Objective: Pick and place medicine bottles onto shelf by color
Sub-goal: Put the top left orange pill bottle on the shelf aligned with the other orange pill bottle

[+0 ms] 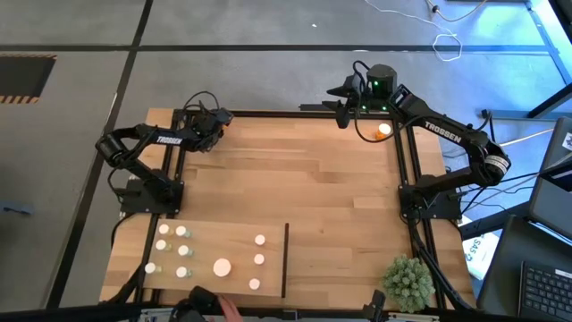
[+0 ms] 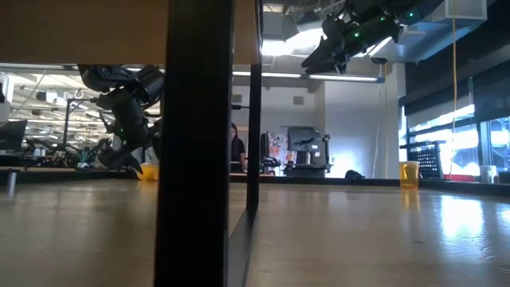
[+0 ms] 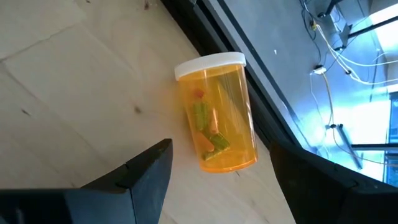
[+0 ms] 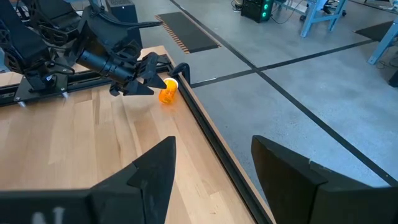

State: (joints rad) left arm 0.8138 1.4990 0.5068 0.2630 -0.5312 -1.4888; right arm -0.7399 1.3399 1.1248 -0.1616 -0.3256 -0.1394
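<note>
Left gripper (image 4: 151, 82): at the table's far left corner, fingers (image 3: 146, 177) spread apart on either side of an orange bottle (image 3: 217, 112) with a white cap, not gripping it; the bottle stands on the tabletop (image 1: 295, 179) just beside the dark edge rail. Right gripper (image 1: 342, 103): raised over the far edge of the table, fingers parted, holding nothing. Shelf (image 1: 214, 246): pale board at the near left, dark divider (image 1: 285, 259) along its right side, bearing about ten white-capped medicine bottles (image 1: 183, 250). Green plant ball (image 1: 407, 281): near right corner.
</note>
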